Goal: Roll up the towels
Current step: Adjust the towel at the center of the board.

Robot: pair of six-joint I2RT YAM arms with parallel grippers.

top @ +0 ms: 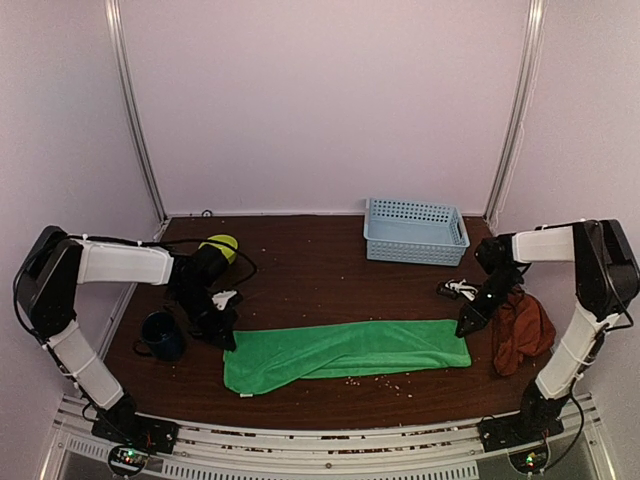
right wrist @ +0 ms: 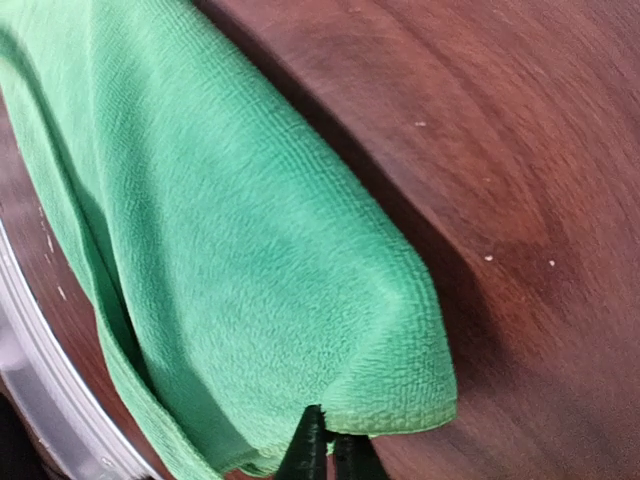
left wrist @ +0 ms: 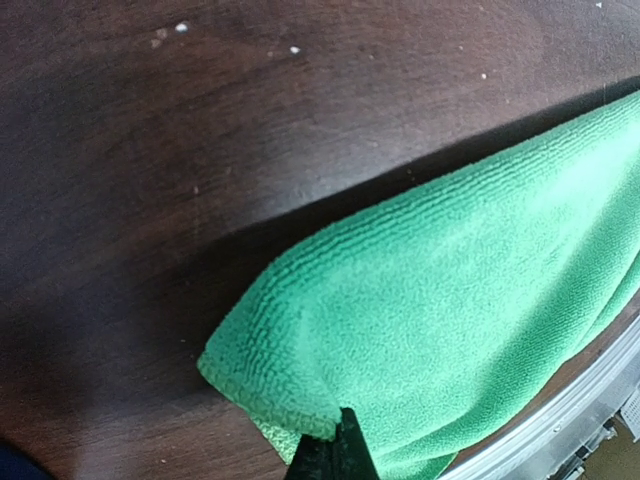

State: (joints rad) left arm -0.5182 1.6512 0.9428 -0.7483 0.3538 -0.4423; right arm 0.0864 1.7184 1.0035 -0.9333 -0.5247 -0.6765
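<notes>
The green towel (top: 345,352) lies stretched out in a long folded band across the near part of the table. My left gripper (top: 226,338) pinches its left end, and the left wrist view shows the black fingertips (left wrist: 335,452) shut on the green towel's (left wrist: 450,300) corner fold. My right gripper (top: 466,327) is at the right end; in the right wrist view its tips (right wrist: 327,450) are shut on the green towel's (right wrist: 230,250) edge. The rust-red towel (top: 520,333) sits crumpled at the right table edge, beside the right arm.
A light-blue basket (top: 415,231) stands at the back right. A dark blue cup (top: 161,334) sits near the left edge, a yellow-green object (top: 220,245) lies behind the left arm. The small black-and-white item (top: 458,290) at the right gripper is its wrist camera. Crumbs dot the wooden table (top: 320,270).
</notes>
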